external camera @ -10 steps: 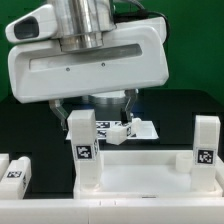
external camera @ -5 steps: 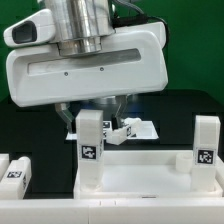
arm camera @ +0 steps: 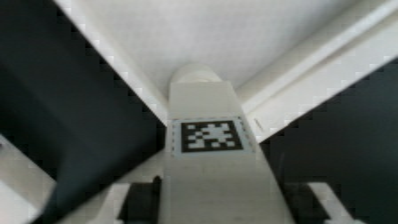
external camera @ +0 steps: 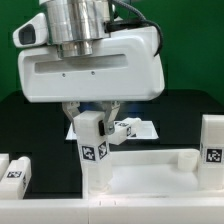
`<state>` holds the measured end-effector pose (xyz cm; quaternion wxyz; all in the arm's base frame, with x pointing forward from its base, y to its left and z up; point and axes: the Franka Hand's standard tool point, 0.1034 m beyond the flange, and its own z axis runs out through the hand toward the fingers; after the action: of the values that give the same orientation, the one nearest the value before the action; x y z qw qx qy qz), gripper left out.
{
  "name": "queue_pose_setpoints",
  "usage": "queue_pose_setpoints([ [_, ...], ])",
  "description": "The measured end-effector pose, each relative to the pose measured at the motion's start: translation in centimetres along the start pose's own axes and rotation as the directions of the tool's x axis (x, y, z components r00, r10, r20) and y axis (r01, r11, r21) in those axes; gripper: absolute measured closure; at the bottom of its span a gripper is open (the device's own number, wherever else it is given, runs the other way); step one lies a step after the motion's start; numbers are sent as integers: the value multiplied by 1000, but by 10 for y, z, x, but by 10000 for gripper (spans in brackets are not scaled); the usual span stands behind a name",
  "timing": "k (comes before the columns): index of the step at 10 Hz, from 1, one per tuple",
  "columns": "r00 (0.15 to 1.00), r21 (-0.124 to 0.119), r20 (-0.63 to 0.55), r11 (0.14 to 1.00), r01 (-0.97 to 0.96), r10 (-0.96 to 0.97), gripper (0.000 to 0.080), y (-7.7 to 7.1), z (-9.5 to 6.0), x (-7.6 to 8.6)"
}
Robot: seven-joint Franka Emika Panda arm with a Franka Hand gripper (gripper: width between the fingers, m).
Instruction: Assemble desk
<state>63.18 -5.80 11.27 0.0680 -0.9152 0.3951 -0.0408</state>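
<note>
The desk's white rimmed tabletop (external camera: 150,172) lies on the black table. An upright white leg (external camera: 93,145) with a square tag stands in its corner toward the exterior view's left. My gripper (external camera: 92,112) comes down over that leg, one finger on each side of its top, shut on it. In the wrist view the tagged leg (arm camera: 217,110) runs up between the fingers of my gripper (arm camera: 226,200), with the tabletop (arm camera: 231,30) beyond it. A second upright leg (external camera: 212,145) stands at the corner toward the exterior view's right.
A loose white tagged leg (external camera: 14,170) lies on the table at the exterior view's left. Behind the tabletop a small white tagged piece (external camera: 125,128) rests on the black surface. A green wall backs the scene.
The fingers have closed in from wide apart onto the leg's top. Leg and tabletop have shifted toward the exterior view's right; the loose leg stayed put.
</note>
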Motion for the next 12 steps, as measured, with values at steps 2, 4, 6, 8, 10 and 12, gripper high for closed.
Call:
queue_pose_setpoints([
  [2,929,19,2,929,-369,369,514,4,1,1],
  [4,796,26,20,795,-606,605,514,3,1,-2],
  [6,791,16,27,791,-612,612,512,1,1,-4],
  [8,901,1,33,901,-434,433,401,3,2,-7],
  [10,996,-13,64,998,-59,59,185,4,4,-13],
  [12,993,-5,67,995,102,-102,157,5,4,-14],
])
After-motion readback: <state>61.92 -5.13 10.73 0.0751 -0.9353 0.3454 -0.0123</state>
